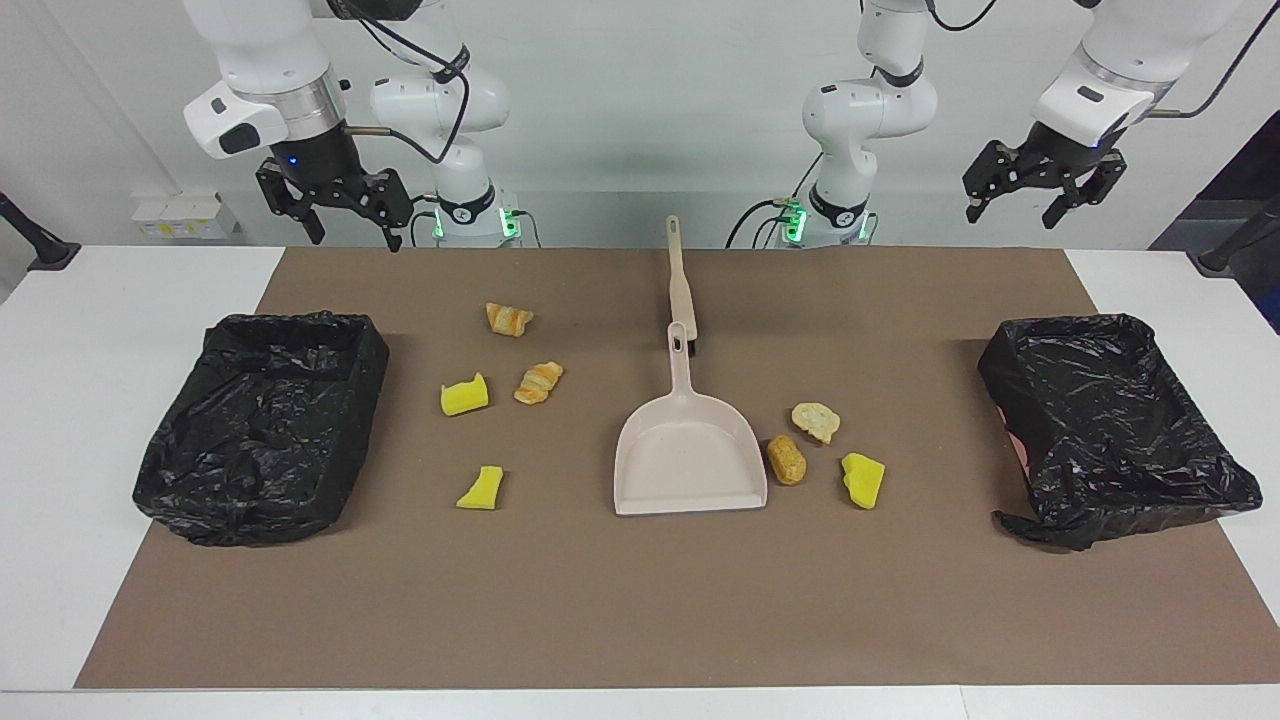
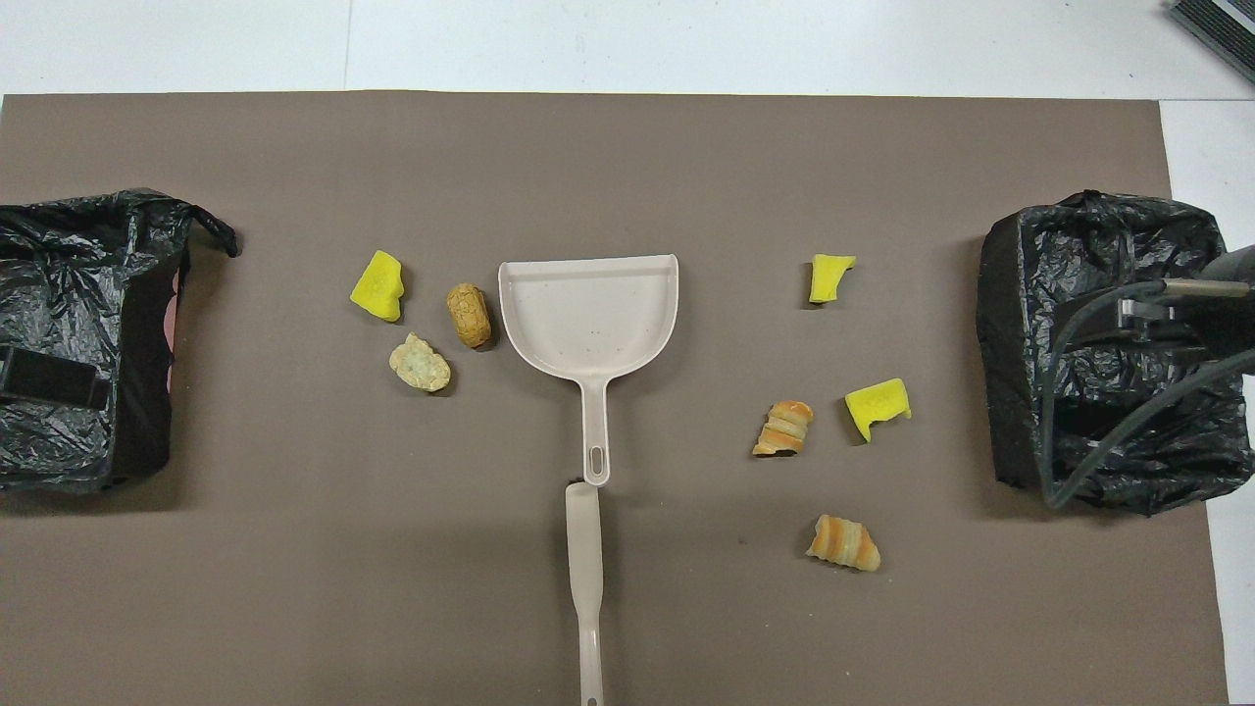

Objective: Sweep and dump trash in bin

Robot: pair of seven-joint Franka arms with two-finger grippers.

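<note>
Both grippers, left point(image 1: 1020, 195) and right point(image 1: 335, 215), raised, fingers spread, empty. Risk: trash point(image 1: 465, 396) scattered wide of dustpan point(image 1: 688, 455); brush point(image 1: 682, 290) sweep may flick pieces off mat.

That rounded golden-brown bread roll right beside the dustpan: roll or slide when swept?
The rounded golden-brown bread roll looks barrel-shaped and lies on its side, so it will probably roll rather than slide. It seems like a light toy piece, likely to skitter off a firm push. It lies close beside the beige plastic dustpan, so a short gentle sweep should do.
</note>
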